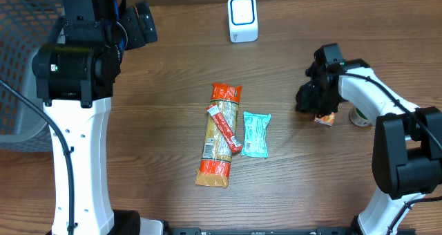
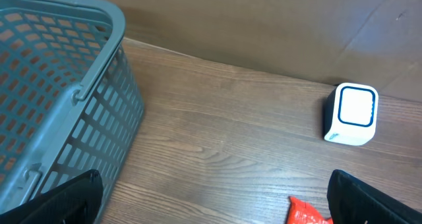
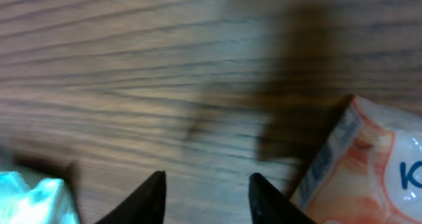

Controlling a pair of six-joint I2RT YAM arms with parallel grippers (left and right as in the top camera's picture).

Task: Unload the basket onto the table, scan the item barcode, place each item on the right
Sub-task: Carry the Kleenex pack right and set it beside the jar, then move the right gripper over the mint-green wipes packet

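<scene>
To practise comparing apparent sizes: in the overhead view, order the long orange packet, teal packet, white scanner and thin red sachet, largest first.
Largest: long orange packet.
Next: teal packet and white scanner, too alike to rank.
Smallest: thin red sachet.

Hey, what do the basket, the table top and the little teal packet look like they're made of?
The basket looks like moulded plastic with a matte grey-blue finish, going by its uniform lattice walls and thick rim. The table seems to be wood or wood-look laminate, with brown grain lines and a slight sheen. The teal packet is likely thin plastic film, as it looks glossy and crinkled.
</scene>
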